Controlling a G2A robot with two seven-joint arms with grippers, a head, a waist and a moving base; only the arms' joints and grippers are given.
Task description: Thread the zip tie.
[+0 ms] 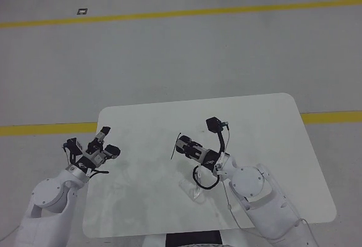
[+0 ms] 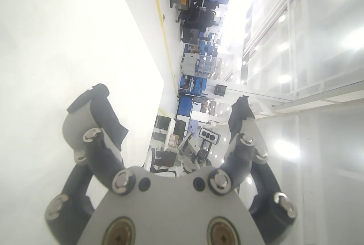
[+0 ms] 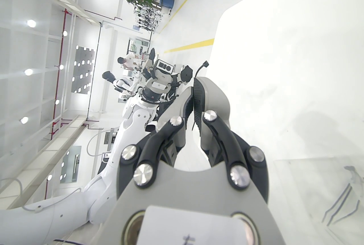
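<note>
The right gripper (image 3: 194,88) is pinched shut on the tie (image 3: 202,66), which pokes out past its tips. The left gripper (image 2: 170,99) is wide open and holds nothing, well apart from the tie. I see no loop, so the threading looks not yet begun.

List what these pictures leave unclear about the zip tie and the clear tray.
The zip tie: middle hidden between the shut right jaws, right wrist view.
Its head and slot: too small, top view.
The clear tray: cut off by the picture edge, right wrist view; thin strips too faint to identify.
</note>
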